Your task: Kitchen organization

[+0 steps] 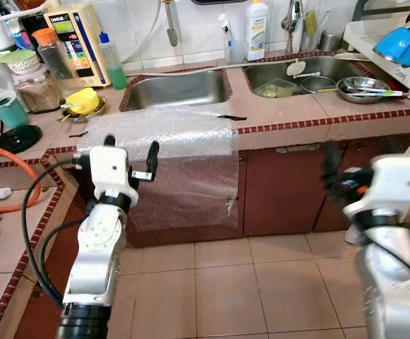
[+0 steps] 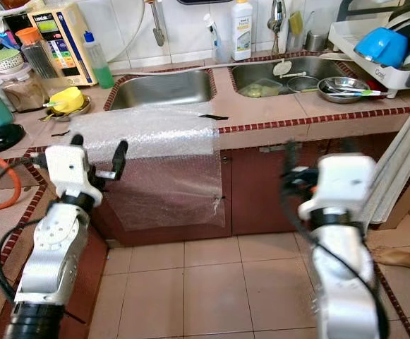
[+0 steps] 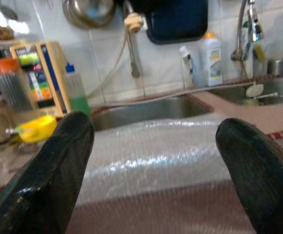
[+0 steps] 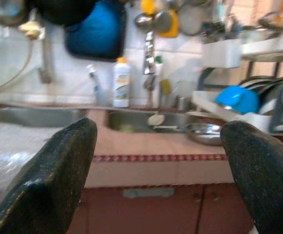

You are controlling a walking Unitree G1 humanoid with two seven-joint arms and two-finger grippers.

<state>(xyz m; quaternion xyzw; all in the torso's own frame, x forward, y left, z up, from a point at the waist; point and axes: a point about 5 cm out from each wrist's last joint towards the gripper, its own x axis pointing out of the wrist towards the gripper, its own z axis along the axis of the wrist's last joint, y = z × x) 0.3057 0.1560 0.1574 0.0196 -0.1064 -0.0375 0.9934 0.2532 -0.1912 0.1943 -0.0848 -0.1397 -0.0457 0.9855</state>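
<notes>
A sheet of clear bubble wrap [image 1: 169, 141] lies on the tiled counter in front of the left sink [image 1: 173, 90] and drapes down over the cabinet front. My left gripper [image 1: 130, 148] is raised just before the sheet's left part, open, with nothing between its fingers; in the left wrist view the left gripper [image 3: 156, 170] frames the wrap. My right gripper [image 4: 156, 180] is open too, held up in front of the cabinet [image 1: 282, 187] below the right sink [image 1: 328, 65]. That sink holds a steel plate [image 1: 362, 88] and a plastic container [image 1: 275, 88].
A dish rack [image 1: 374, 42] with a blue bowl [image 1: 401, 46] stands at the far right. A white detergent bottle [image 1: 256, 30] is behind the sinks. A yellow item [image 1: 83, 100], a teal cup [image 1: 8, 109] and an orange hose [image 1: 14, 159] crowd the left counter. Tiled floor [image 1: 226, 282] lies ahead.
</notes>
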